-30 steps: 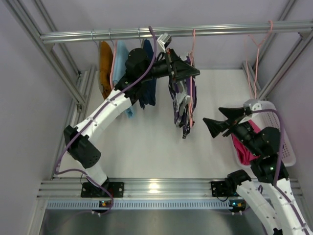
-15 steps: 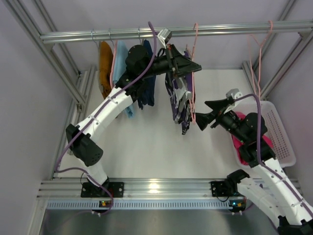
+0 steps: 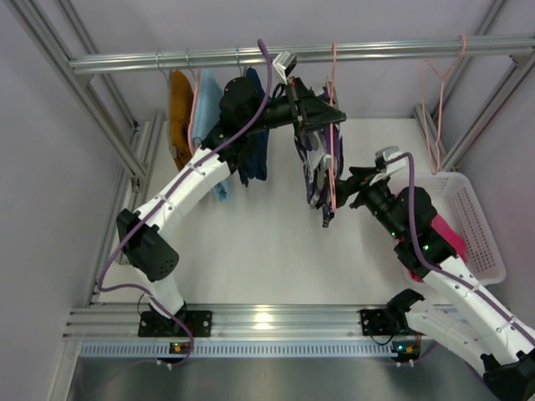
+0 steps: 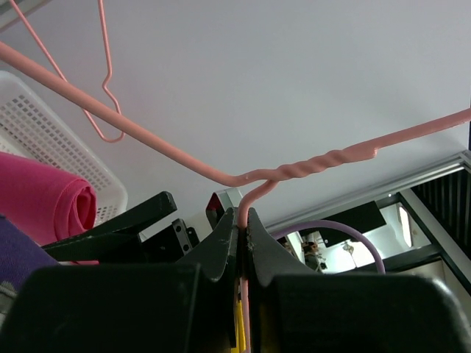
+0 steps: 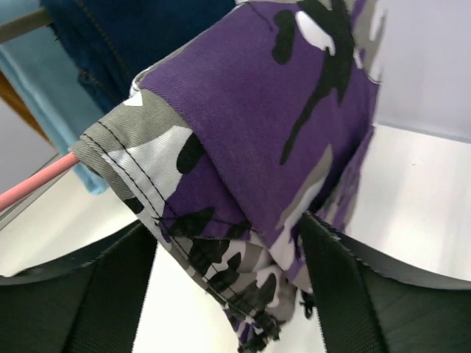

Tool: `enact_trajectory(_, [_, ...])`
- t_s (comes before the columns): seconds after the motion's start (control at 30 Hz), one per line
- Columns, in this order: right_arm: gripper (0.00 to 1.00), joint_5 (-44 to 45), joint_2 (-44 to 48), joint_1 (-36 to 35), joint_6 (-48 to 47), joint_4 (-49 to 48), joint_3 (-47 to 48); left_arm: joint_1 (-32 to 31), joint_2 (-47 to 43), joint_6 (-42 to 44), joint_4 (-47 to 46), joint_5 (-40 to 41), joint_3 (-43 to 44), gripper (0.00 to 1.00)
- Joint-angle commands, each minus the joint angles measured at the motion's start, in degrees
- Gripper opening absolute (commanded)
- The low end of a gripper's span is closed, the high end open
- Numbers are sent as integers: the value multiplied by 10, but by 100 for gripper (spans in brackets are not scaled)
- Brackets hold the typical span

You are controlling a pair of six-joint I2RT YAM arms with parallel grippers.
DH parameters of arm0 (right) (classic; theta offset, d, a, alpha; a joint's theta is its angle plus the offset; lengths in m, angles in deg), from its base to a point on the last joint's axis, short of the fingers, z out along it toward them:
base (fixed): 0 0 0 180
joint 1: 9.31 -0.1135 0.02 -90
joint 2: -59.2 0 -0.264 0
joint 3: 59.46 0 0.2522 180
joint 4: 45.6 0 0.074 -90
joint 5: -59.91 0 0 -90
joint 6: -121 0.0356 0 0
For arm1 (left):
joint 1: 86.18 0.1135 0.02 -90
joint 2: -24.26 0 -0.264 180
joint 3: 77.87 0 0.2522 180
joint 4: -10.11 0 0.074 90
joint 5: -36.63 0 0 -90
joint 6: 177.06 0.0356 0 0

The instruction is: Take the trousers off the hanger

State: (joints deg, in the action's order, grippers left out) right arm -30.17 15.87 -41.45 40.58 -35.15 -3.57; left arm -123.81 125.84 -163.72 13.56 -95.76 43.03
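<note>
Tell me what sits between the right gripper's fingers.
The camouflage trousers, draped on the pink hanger: their folded edge lies inside the open right gripper, shown in the right wrist view.

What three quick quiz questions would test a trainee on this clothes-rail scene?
1. True or false: the left gripper is shut on the pink hanger.
2. What lies in the white basket? A) magenta trousers B) an orange towel C) a shoe
3. Fill in: the right gripper stands open around the camouflage trousers, whose main colour is ____.
Key: 1 true; 2 A; 3 purple.
</note>
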Motion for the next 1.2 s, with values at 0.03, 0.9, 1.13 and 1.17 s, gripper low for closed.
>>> enact_trajectory(0.03, [71, 86, 11, -9, -22, -40, 31, -3, -41, 7, -124, 9, 51, 0])
enact_trajectory(0.9, [77, 69, -35, -25, -56, -98, 67, -9, -29, 6, -129, 13, 77, 0])
enact_trajectory(1.13, [86, 10, -29, -25, -43, -98, 67, -10, -25, 4, -131, 12, 77, 0])
enact_trajectory(1.17, [87, 12, -30, -25, -43, -104, 66, -10, -25, 5, -131, 11, 78, 0])
